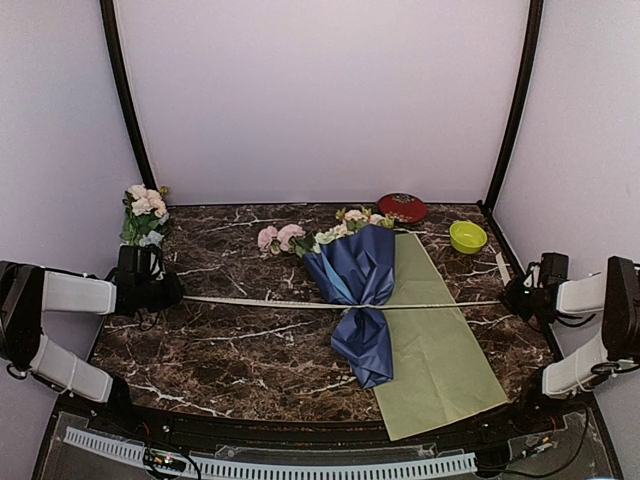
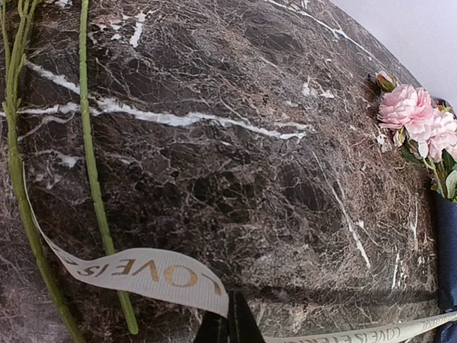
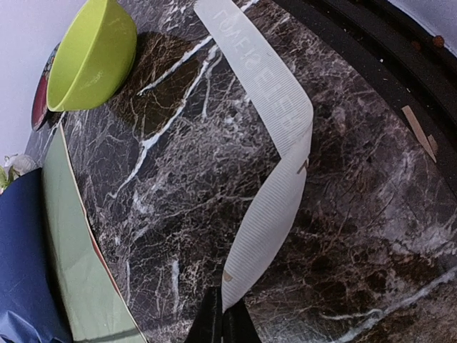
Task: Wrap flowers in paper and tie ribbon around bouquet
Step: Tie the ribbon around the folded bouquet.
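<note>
Left gripper [image 1: 177,296] and right gripper [image 1: 508,298]: fingers clamped on opposite ends of the beige lettered satin ribbon [image 1: 280,301], stretched straight across the waist of the navy paper-wrapped flower bouquet [image 1: 362,265] lying mid-way on the dark marble table [image 1: 230,345]

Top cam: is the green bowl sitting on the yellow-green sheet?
No, the bowl stands on the bare table to the right of the sheet, not touching it.
</note>
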